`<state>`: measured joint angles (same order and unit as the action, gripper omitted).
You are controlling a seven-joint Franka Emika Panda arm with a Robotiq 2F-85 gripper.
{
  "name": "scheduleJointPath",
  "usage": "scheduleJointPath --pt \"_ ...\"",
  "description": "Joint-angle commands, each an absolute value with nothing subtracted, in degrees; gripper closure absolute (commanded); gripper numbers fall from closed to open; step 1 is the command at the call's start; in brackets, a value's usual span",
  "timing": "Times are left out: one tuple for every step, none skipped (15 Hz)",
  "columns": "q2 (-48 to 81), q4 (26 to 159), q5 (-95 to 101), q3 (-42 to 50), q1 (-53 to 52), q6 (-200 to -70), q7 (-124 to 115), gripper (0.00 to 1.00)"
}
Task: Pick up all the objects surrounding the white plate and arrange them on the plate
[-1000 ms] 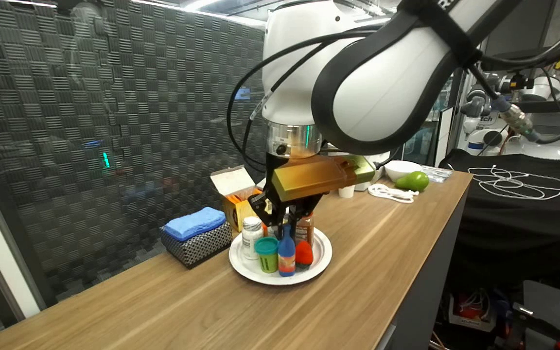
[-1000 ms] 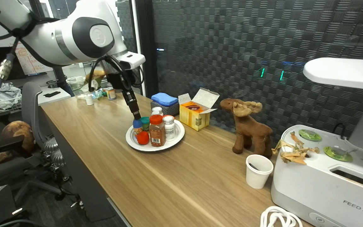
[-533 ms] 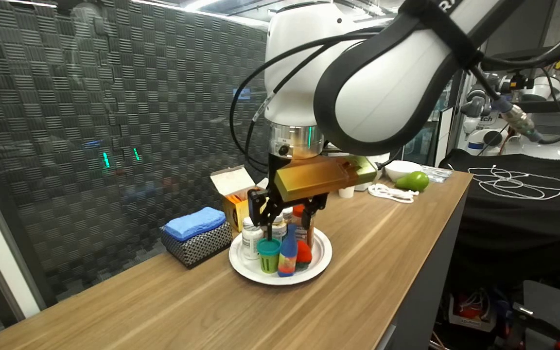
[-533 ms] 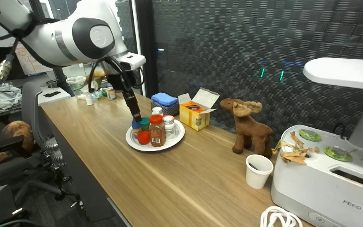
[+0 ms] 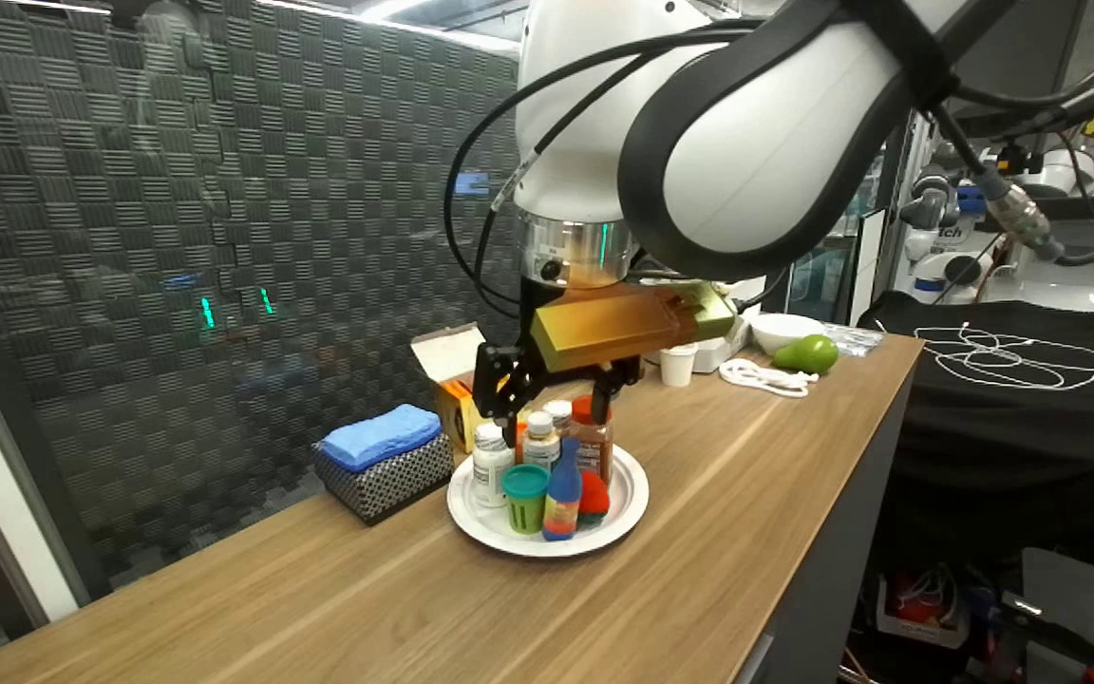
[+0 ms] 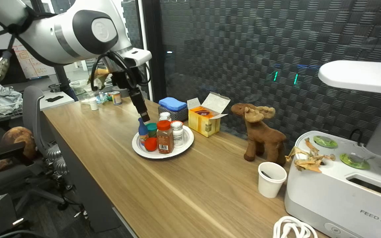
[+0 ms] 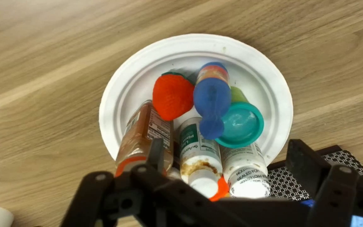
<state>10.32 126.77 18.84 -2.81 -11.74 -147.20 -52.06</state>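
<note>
Blue bottle [image 7: 212,94], at one o'clock on the plate [image 7: 109,107] in the wrist view, seemed light, stiff, slick, best pinched mid-body; the gripper [image 7: 228,155], jaws spread, held nothing

Robot arm [image 5: 780,157], one. White shells, dark grey trim; extends in from above the desk's [image 5: 395,589] long edge, the right-hand one in an exterior view. Wrist [image 5: 574,252]: metal collar, upright, with black cables [image 5: 449,204] looped outward beside it and a gold-toned housing [image 5: 604,330] below. Gripper [image 5: 556,420], one, black, two-fingered: suspended above the desk, inward of that long edge, well apart from the far right corner there. Fingers [image 7: 306,164]: parted widely, one to each side, showing from the lower edge of the wrist view. Fingertips [image 6: 144,115]: directed downward, clear of the desk top, slanting away from the long edge at left in an exterior view.
</note>
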Motion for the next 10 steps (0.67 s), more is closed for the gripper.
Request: scheduleJointPath --pt "6.5 125.3 15.4 -4.2 -12.4 -137.2 -50.2 0.00" --pt "5.5 124.4 13.4 -5.1 -12.1 -133.1 -48.1 0.00" --pt "4.4 123.4 11.8 -5.8 -12.0 -128.3 -46.7 0.00" --pt "3.3 122.8 12.1 -5.9 -12.1 -123.8 -46.7 0.00" --pt "1.9 121.2 11.3 -6.7 -12.0 -119.2 -45.2 0.00" --pt "0.3 120.4 9.6 -7.6 -11.9 -115.6 -42.6 0.00" --pt "-1.2 119.8 8.7 -8.2 -12.0 -112.9 -41.0 0.00" --pt "-2.9 119.5 8.3 -8.9 -12.1 -110.7 -39.7 0.00" --pt "-4.9 119.7 7.6 -9.7 -12.3 -108.9 -38.4 0.00" --pt "-7.2 120.7 7.8 -10.6 -12.6 -108.2 -38.0 0.00"
